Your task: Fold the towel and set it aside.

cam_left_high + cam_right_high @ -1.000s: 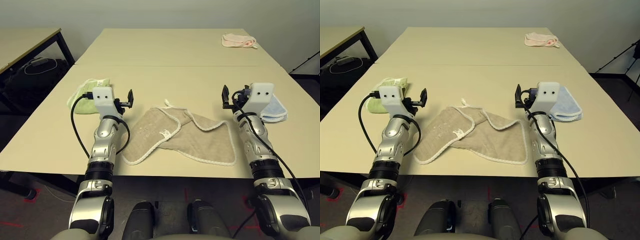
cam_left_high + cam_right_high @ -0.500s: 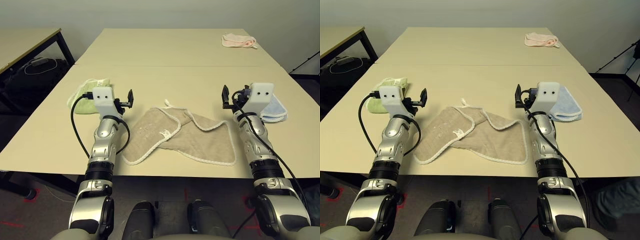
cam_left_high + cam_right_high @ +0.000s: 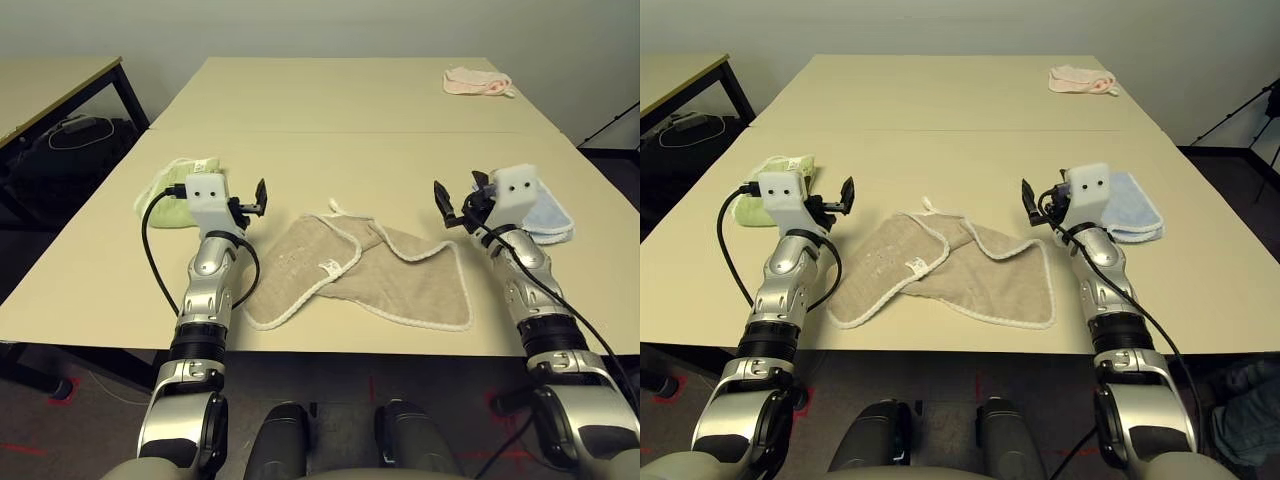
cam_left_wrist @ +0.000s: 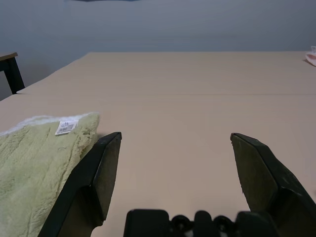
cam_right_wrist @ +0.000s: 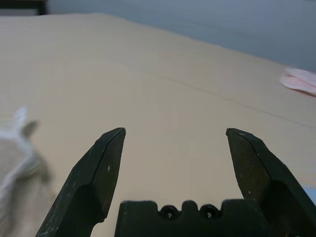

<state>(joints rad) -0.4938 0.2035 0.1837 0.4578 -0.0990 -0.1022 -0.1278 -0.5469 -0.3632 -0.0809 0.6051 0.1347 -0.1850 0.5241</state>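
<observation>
Pale beige worktop is spreading away from the robot toward a grey wall. At about nine o'clock a light green folded towel is lying just beside the left end effector, which is hovering released, its black fingers standing wide with nothing between them. At the centre, near the front edge, the towel is resting rumpled and partly doubled over. At three o'clock the right end effector is also gaping empty, angled toward the towel, a light blue folded towel sitting behind it. At one o'clock a pink cloth is lying far off.
</observation>
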